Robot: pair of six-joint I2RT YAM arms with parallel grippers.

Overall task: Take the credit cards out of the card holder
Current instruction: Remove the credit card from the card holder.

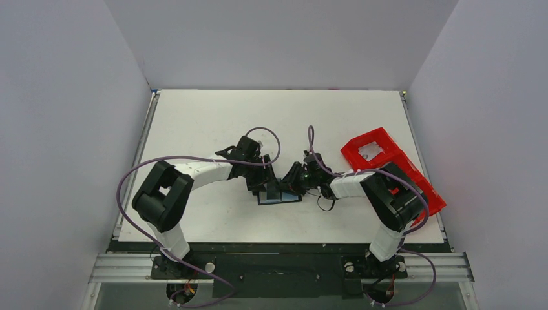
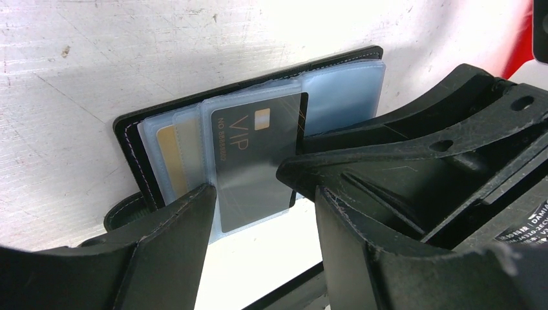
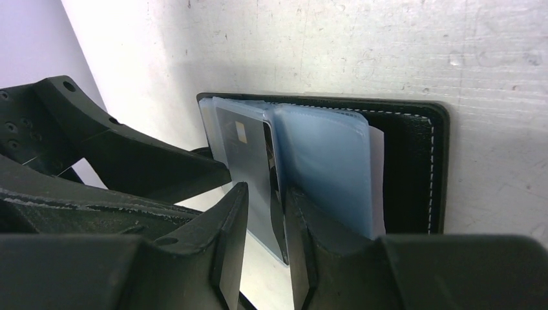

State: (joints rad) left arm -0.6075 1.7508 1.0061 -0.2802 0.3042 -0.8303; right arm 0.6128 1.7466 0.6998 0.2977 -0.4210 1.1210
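Card holder (image 2: 131, 132) open toward desk's (image 2: 64, 97) near edge; sleeves (image 3: 323, 161) hold VIP card (image 2: 252, 142), gold card (image 2: 169, 158) half hidden; right pincer (image 3: 266, 194) slightly open at VIP card; left pincer (image 2: 262, 194) released.

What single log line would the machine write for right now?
card holder: open on table | VIP card: in its sleeve | right gripper: slightly open at VIP card's edge | left gripper: open, straddling that sleeve

The left arm (image 1: 161, 194) and right arm (image 1: 388, 200) have chunky black joint housings and white-wrapped forearms, each trailed by a looping purple-grey cable (image 1: 123, 184). The left claw (image 2: 249, 187) and right claw (image 3: 266, 194) have matt black, scuffed, ribbed fingers (image 2: 168, 252). One black housing bears a small white-lettered label (image 2: 525, 223).
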